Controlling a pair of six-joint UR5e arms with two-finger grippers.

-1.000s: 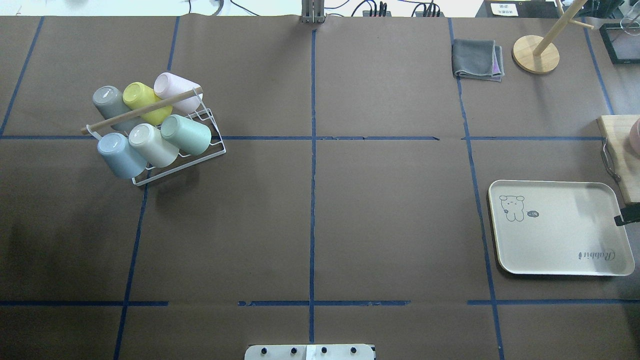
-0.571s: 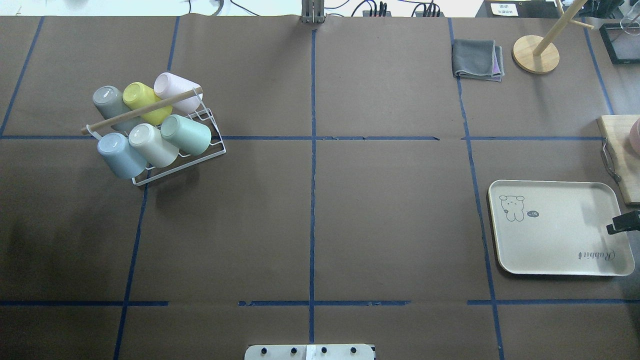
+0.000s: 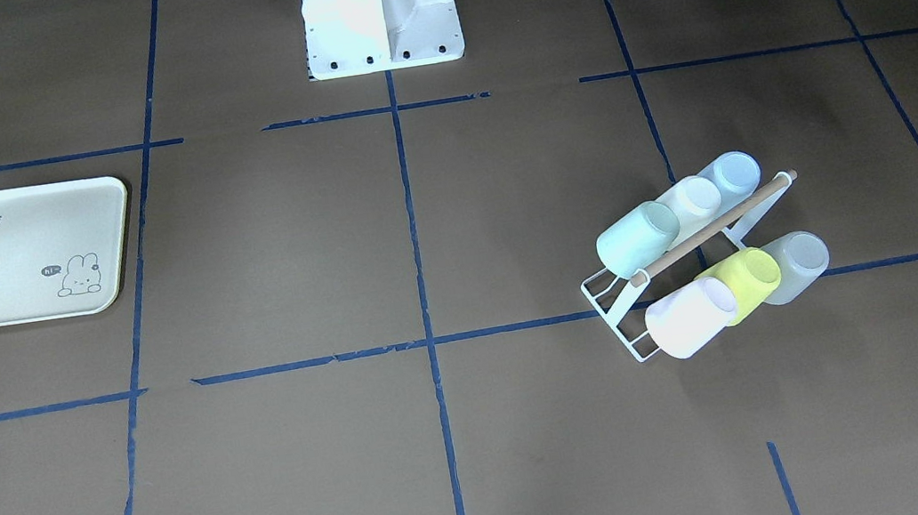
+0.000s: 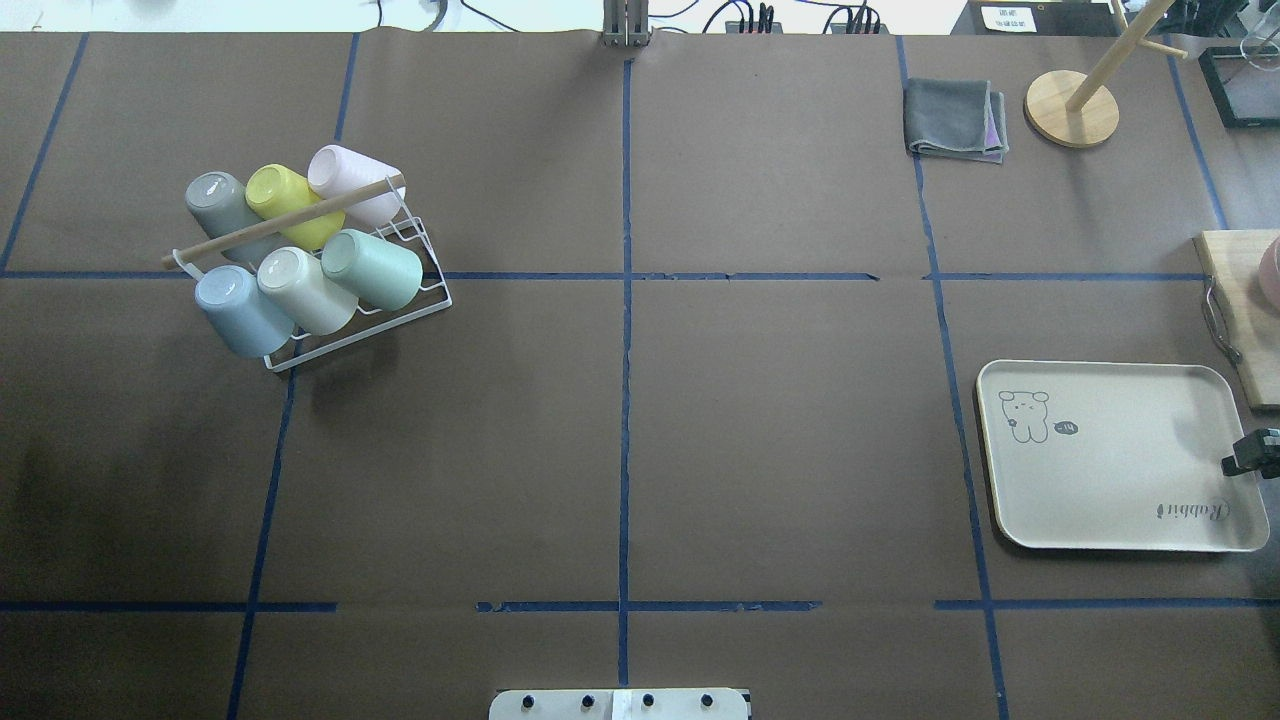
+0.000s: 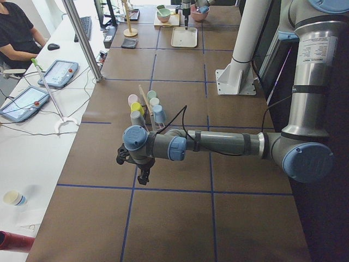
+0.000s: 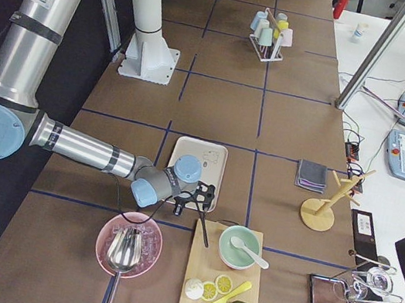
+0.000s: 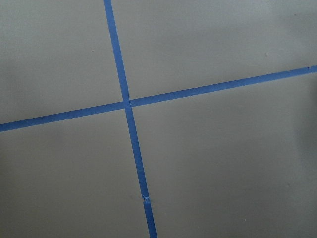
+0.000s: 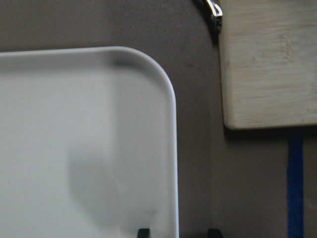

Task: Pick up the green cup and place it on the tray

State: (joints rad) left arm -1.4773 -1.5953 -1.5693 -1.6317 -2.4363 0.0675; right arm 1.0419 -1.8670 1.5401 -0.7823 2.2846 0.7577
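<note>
Pale mint-green plastic cup (image 4: 372,268) sits ungrasped in white wire rack (image 4: 420,311); cream rectangular tray (image 4: 1120,500) holds nothing. Right gripper (image 8: 177,232) fingers apart, empty; left gripper (image 5: 143,173): open, empty.

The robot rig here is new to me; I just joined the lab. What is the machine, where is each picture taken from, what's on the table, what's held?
Two robot arms, each ending in a two-finger gripper, work at a table. Two pictures look down from above, two along the table from its ends, two from wrist cameras. Six cups, including the green cup, lean on a wire rack. The cream tray lies empty. The right gripper hovers open at the tray's edge, holding nothing; the left gripper hangs over the table, wide open.
</note>
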